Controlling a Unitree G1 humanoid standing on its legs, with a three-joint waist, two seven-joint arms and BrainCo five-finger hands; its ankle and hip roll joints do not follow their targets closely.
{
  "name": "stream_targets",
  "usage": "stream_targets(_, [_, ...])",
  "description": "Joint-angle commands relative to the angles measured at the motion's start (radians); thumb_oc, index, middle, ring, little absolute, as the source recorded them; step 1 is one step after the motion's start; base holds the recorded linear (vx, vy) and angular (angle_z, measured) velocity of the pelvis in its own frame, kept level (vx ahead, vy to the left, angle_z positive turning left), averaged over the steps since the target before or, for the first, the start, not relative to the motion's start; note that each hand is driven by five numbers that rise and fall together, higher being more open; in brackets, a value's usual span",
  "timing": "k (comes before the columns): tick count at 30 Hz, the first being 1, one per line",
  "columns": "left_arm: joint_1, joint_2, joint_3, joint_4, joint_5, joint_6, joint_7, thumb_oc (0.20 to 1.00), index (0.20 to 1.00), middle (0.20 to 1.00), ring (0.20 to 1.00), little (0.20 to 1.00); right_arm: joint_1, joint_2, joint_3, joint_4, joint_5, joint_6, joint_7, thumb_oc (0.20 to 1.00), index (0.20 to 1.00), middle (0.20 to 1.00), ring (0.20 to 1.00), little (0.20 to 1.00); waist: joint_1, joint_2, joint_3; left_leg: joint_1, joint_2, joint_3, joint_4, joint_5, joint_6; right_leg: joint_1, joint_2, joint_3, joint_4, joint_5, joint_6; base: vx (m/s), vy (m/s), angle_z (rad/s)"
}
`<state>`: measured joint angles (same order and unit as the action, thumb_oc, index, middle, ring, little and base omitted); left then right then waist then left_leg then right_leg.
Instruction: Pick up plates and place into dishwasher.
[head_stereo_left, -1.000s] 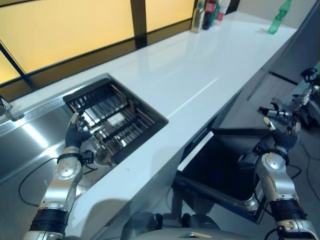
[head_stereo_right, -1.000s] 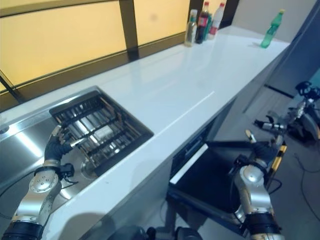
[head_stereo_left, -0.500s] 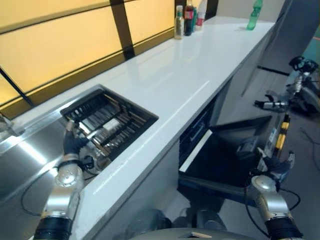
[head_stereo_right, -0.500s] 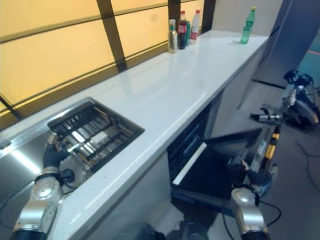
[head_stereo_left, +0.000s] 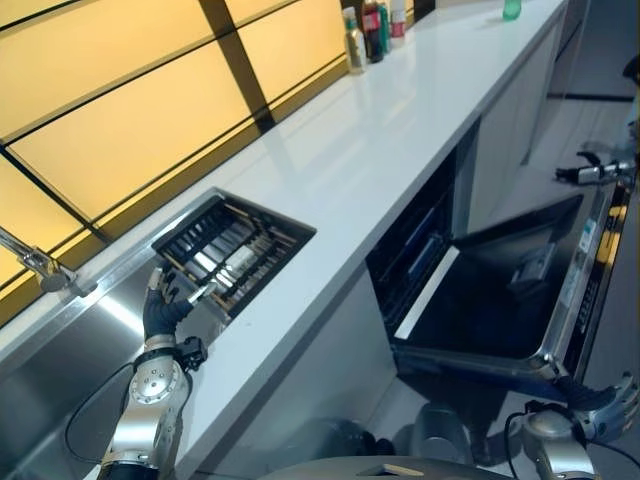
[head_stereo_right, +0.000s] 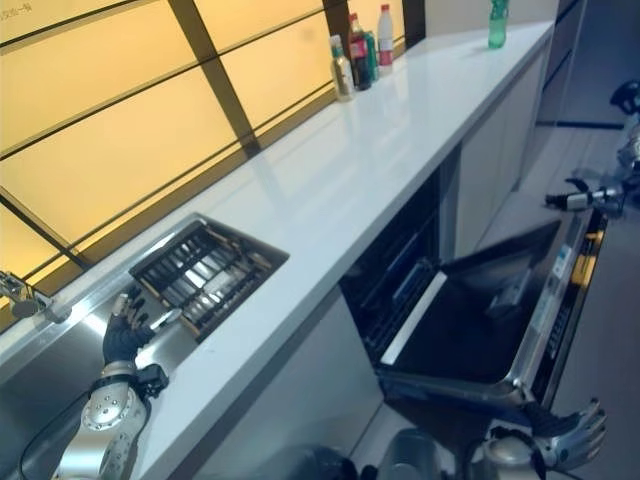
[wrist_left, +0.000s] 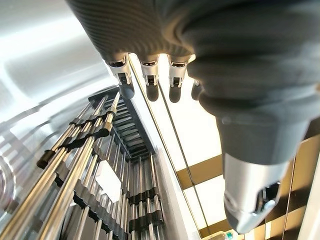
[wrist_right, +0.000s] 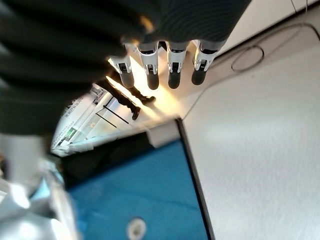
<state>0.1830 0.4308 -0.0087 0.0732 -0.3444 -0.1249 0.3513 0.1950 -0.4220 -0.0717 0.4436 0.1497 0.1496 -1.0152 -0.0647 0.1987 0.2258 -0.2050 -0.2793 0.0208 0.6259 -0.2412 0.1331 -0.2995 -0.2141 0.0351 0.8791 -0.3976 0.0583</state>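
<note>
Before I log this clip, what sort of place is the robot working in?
Most likely a kitchen: a long white countertop with a steel sink holding a dish rack, and below the counter a dishwasher with its door open.

White desk (head_stereo_left: 400, 140) is lying bare along most of its length; bottles (head_stereo_right: 355, 50) are crowding only the far window end. Dish rack (head_stereo_left: 230, 255) is filling the sink's (head_stereo_left: 90, 340) far end, left hand (head_stereo_left: 162, 312) hovering at its edge, fingers straight. Dishwasher door (head_stereo_left: 510, 300) is hanging open, blocking the aisle below the desk.
</note>
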Motion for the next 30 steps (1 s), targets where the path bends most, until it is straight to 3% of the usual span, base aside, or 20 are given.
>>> stream_targets(1, [0.083,-0.081,-0.116,0.015,-0.043,-0.032,-0.004,1.0,1.0,1.0,1.0,1.0,0.0,-0.095,-0.104,0.117,0.056,0.011,-0.135,1.0,1.0,1.0,1.0,1.0,-0.01,0.081,0.041,-0.07,0.003,0.014,0.037,-0.023,-0.034,-0.085,0.06,-0.009,0.06,0.052,-0.094,-0.03,0.141,-0.11])
stream_targets(5, [0.064,-0.093,-0.167,0.018,-0.07,-0.036,0.024,1.0,1.0,1.0,1.0,1.0,-0.042,-0.13,-0.097,0.139,0.051,0.027,-0.21,1.0,1.0,1.0,1.0,1.0,-0.024,0.126,0.057,-0.12,-0.004,0.048,0.041,-0.005,-0.042,-0.152,0.06,0.01,0.093,0.049,-0.1,0.01,0.123,-0.1])
stream_targets(11, [0.024,-0.091,-0.185,-0.018,-0.112,-0.028,0.075,1.0,1.0,1.0,1.0,1.0,-0.13,-0.168,-0.074,0.173,0.117,-0.056,-0.098,1.0,1.0,1.0,1.0,1.0,-0.036,0.166,0.111,-0.239,-0.003,0.108,0.097,-0.005,-0.045,-0.283,0.057,0.029,0.15,0.038,-0.118,-0.05,0.064,-0.18])
stream_targets(15, [-0.005,-0.069,-0.193,-0.049,-0.13,-0.012,0.09,1.0,1.0,1.0,1.0,1.0,-0.247,-0.186,-0.052,0.204,0.262,-0.17,0.076,1.0,1.0,1.0,1.0,1.0,-0.029,0.168,0.158,-0.343,0.011,0.137,0.196,-0.046,-0.052,-0.378,0.058,0.035,0.225,-0.003,-0.133,-0.05,-0.044,-0.14])
stream_targets(18, [-0.012,-0.052,-0.195,-0.071,-0.131,0.006,0.085,1.0,1.0,1.0,1.0,1.0,-0.328,-0.198,-0.03,0.21,0.31,-0.208,0.215,1.0,1.0,1.0,1.0,1.0,-0.011,0.164,0.172,-0.413,0.018,0.15,0.277,-0.065,-0.058,-0.432,0.054,0.032,0.279,-0.02,-0.141,-0.04,-0.091,-0.09])
stream_targets(22, [-0.031,-0.029,-0.202,-0.099,-0.128,0.027,0.07,1.0,1.0,1.0,1.0,1.0,-0.46,-0.256,0.026,0.178,0.381,-0.197,0.426,1.0,1.0,1.0,1.0,1.0,0.018,0.157,0.188,-0.49,0.024,0.149,0.372,-0.093,-0.06,-0.501,0.058,0.036,0.34,-0.035,-0.146,-0.03,-0.092,-0.03])
stream_targets(25, [-0.051,-0.006,-0.196,-0.112,-0.131,0.028,0.058,1.0,1.0,1.0,1.0,1.0,-0.558,-0.272,0.088,0.112,0.416,-0.228,0.565,1.0,1.0,1.0,1.0,1.0,0.039,0.144,0.201,-0.539,0.036,0.142,0.421,-0.108,-0.054,-0.545,0.069,0.037,0.365,-0.037,-0.144,-0.05,-0.121,0.05])
stream_targets(30, [-0.099,0.023,-0.189,-0.092,-0.138,0.024,0.048,1.0,1.0,1.0,1.0,1.0,-0.677,-0.266,0.133,-0.002,0.382,-0.253,0.667,1.0,1.0,1.0,1.0,1.0,0.058,0.117,0.216,-0.607,0.059,0.134,0.482,-0.12,-0.045,-0.598,0.084,0.03,0.411,-0.042,-0.139,-0.04,-0.131,0.02])
